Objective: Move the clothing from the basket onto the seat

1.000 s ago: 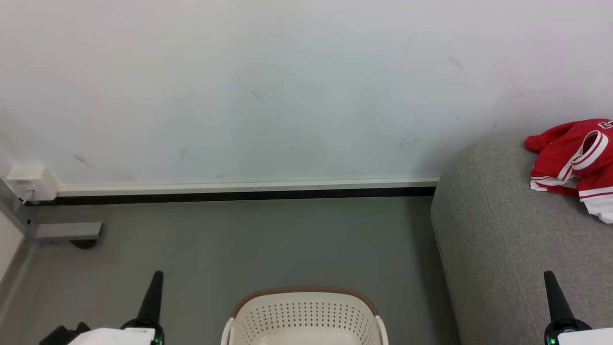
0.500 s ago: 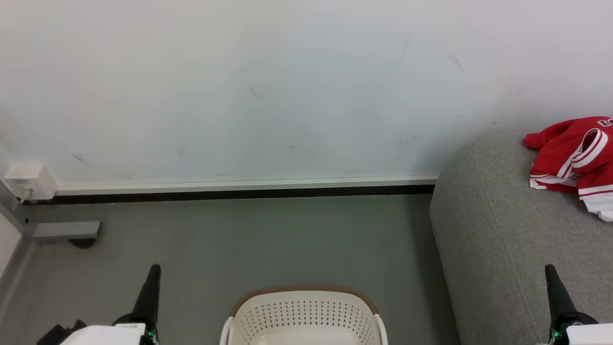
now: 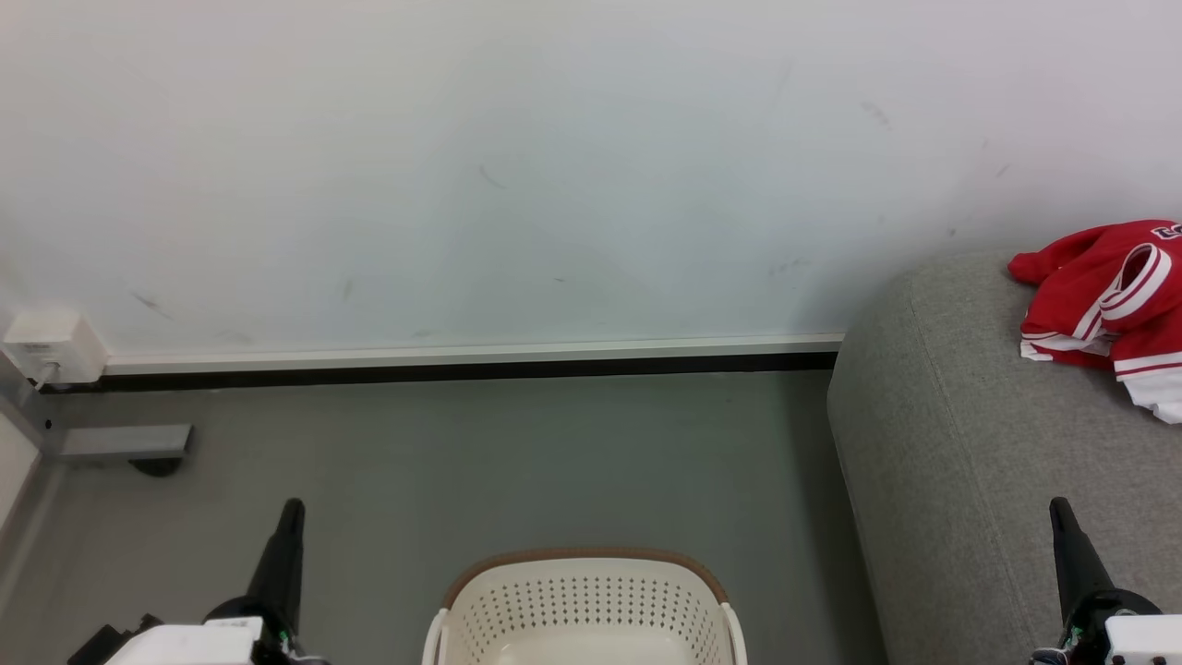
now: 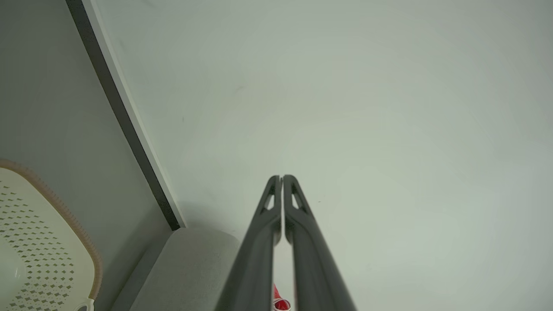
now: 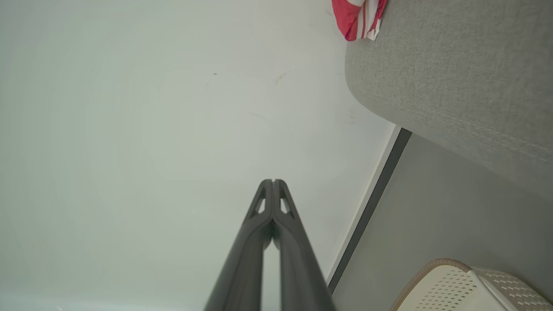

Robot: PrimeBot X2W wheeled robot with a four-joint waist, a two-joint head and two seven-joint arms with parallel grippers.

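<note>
The jersey (image 3: 1099, 305) lay crumpled on the sofa (image 3: 960, 462). The basket (image 3: 586, 605) stood on the floor (image 3: 554, 462) just beside the sofa, apart from the jersey. The left gripper (image 4: 281, 178) and right gripper (image 5: 273, 181) were both closed, fingertips together, holding nothing.

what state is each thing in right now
jersey, crumpled in a heap on the sofa
basket, upright on the floor, nothing in the part that shows
sofa, jersey lying on it
left gripper, shut, holding nothing
right gripper, shut, holding nothing
</note>
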